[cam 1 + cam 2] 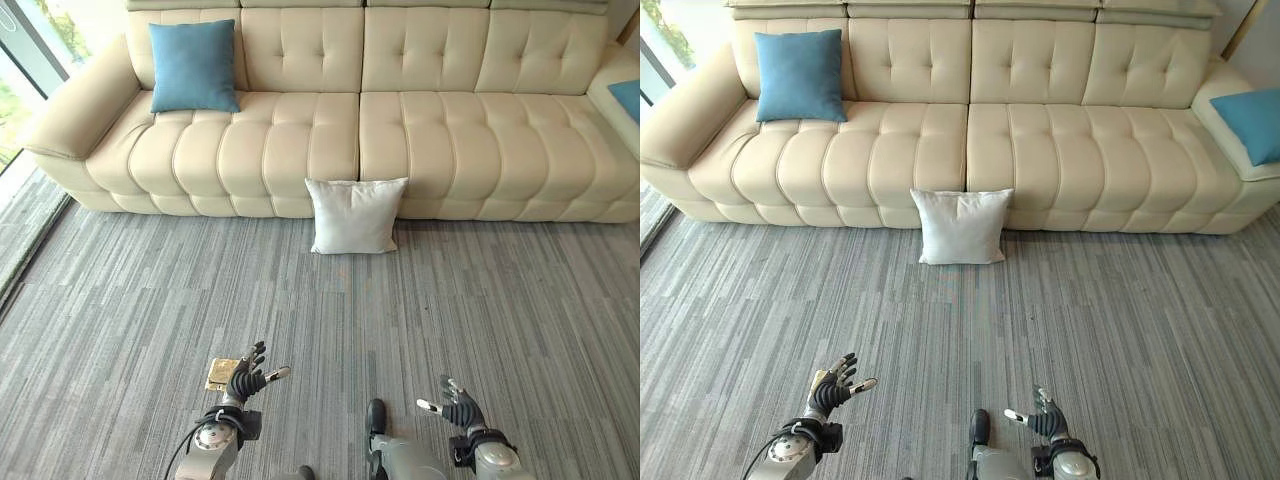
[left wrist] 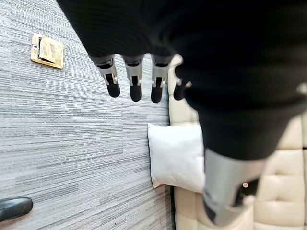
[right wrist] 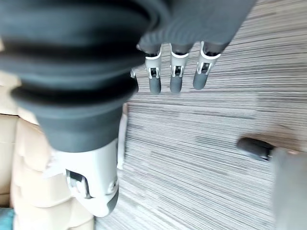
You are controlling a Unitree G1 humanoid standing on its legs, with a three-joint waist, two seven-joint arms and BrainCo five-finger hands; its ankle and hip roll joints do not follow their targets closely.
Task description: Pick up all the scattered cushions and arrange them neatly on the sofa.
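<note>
White cushion [image 1: 355, 215] upright on carpet [image 1: 500, 320] against sofa [image 1: 440, 140] front edge; left hand [image 1: 246, 379] and right hand [image 1: 458, 406] open, empty.

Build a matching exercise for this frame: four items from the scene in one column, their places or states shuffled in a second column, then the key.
Items
1. white square fabric cushion
2. blue square fabric cushion
3. small brass floor plate
4. left hand

Places or states
A. on the seat at the left end of the cream leather sofa, leaning on its backrest
B. set into the grey striped carpet beside the left hand
C. on the carpet, propped against the sofa front
D. open, holding nothing, over the carpet

Pairs: 1-C, 2-A, 3-B, 4-D
</note>
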